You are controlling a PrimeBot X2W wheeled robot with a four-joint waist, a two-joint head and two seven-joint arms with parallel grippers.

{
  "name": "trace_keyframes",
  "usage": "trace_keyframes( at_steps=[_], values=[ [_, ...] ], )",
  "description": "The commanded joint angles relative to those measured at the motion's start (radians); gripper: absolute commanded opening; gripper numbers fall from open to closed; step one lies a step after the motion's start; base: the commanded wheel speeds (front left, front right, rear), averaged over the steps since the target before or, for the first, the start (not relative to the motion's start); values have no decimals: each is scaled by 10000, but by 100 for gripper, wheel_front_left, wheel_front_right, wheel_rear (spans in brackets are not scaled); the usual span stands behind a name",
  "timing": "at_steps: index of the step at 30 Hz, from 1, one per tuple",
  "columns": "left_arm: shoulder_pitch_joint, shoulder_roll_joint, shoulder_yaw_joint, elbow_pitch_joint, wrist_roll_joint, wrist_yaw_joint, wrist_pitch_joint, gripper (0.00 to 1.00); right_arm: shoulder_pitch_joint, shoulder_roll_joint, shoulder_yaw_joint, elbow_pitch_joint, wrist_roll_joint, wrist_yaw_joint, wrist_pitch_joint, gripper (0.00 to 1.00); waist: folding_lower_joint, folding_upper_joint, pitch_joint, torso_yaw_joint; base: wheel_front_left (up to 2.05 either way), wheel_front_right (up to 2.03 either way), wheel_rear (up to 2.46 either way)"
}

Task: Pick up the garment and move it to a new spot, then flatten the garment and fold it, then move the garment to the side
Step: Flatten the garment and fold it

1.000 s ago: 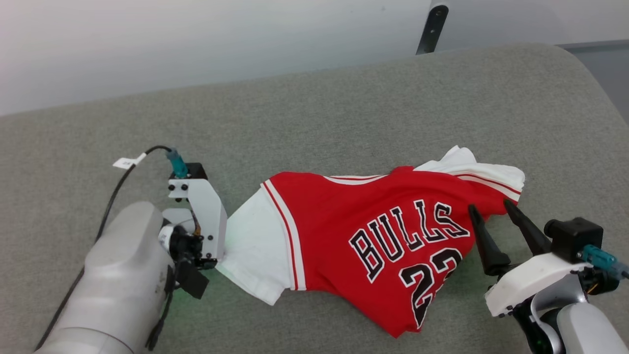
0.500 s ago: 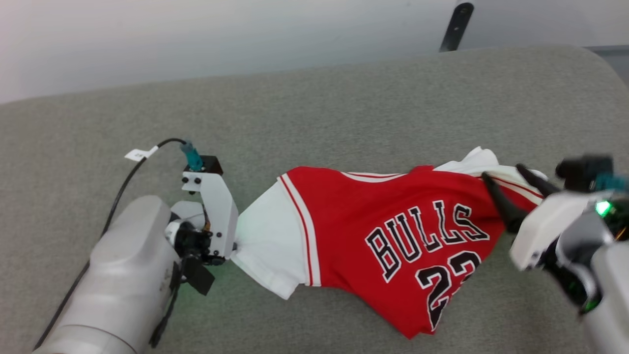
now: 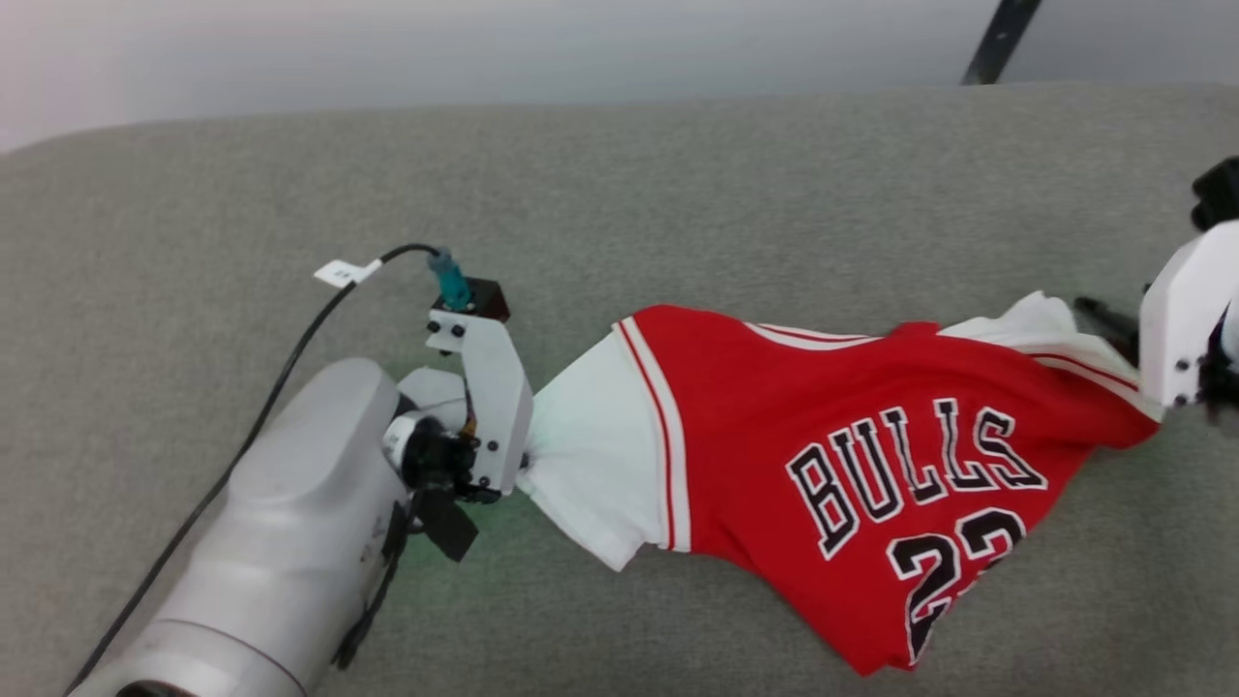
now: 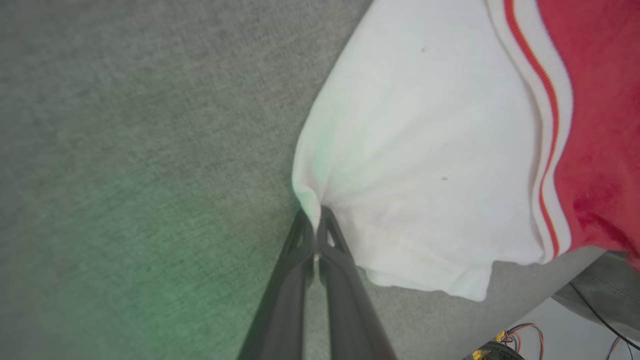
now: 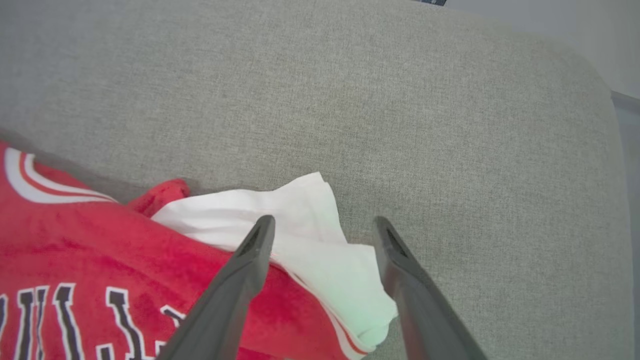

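Since earlier, the right gripper (image 5: 324,222) is brought astride one sleeve (image 5: 320,260) of the garment (image 3: 774,416), jaws spread; the other sleeve (image 4: 425,150) is pinched by the left gripper (image 4: 315,217). Flattening and folding are judged pending.

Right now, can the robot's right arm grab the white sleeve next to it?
Probably yes. The right end effector is open and seems to straddle the white sleeve of the shirt. Nothing sits between them, so it likely only needs to come down and close.

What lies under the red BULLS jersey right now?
Grey woven fabric surface shows around the red white-sleeved jersey and presumably continues beneath; anything under its crumpled body is covered.
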Motion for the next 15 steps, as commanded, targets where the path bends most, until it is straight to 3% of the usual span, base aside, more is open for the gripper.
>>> trace_keyframes(
  at_steps=[1,15],
  values=[
    [485,-198,-242,183,-57,-19,106,0,-180,-6,30,86,47,-15,13,100,0,0,245,271,0,0,0],
    [-87,-290,-1320,-556,-751,7,-310,0,-2103,342,459,3596,388,-15,1722,100,0,0,1133,1164,0,0,0]
  ],
)
